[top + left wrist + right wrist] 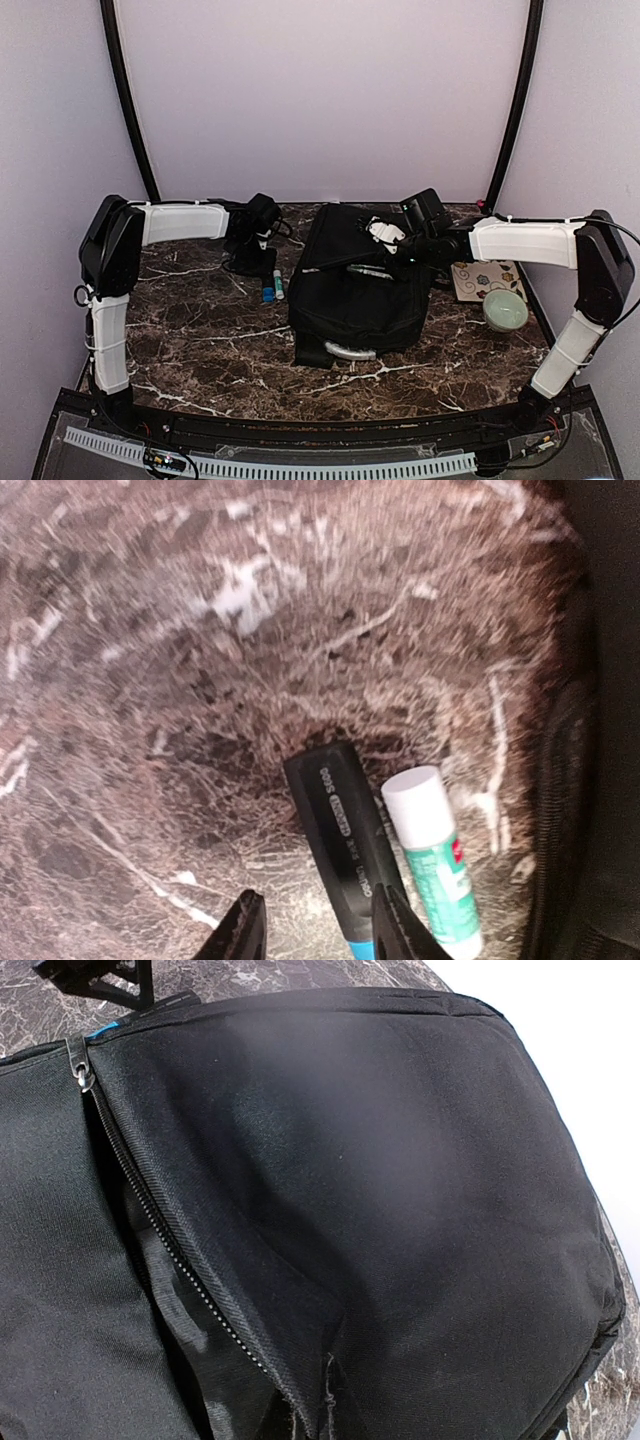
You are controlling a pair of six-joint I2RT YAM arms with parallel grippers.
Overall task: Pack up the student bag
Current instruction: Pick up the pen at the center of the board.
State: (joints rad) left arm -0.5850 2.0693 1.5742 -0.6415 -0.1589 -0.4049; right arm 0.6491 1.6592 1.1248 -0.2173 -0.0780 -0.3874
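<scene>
The student bag [355, 290], a large black backpack, lies flat in the middle of the table with its grey handle loop [348, 350] toward me. It fills the right wrist view [400, 1180], where its zipper [150, 1210] is open. My right gripper [388, 236] is over the bag's far part. Its fingers are hidden, and the flap edge [320, 1390] is gathered and pulled up where they meet. My left gripper [318, 932] is open just above the table. A black marker with a blue end [345, 850] lies by its right finger, and a white-capped green glue stick [435, 855] lies beside that.
The marker [268, 290] and glue stick [279, 288] lie just left of the bag. A pale green bowl [505, 310] and a flowered card [487, 278] sit at the right. The marker lies under the left gripper.
</scene>
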